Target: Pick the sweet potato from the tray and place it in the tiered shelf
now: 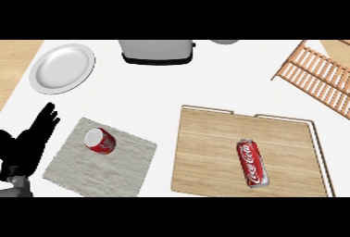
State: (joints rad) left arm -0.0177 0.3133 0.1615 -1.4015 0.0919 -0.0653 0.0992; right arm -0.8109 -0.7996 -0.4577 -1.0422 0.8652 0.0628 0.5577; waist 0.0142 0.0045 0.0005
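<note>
L hand (31,139) open, fingers straight up, resting at lower-left edge, holds nothing; R hand not in view. Just right of L hand: grey mat (126,164) w/ red can (101,140). Farther right: wooden tray (205,152) w/ cola can (253,163) lying on it. No sweet potato seen. Slatted wooden shelf (318,74) beyond, top right. Task looks under way: only place left

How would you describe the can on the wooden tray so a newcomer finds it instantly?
Start at the big wooden tray on the right half of the white counter. Lying on its side there is a red cola can, top end pointing away from the robot. The other red can sits on the grey mat to the left, not on wood.
</note>
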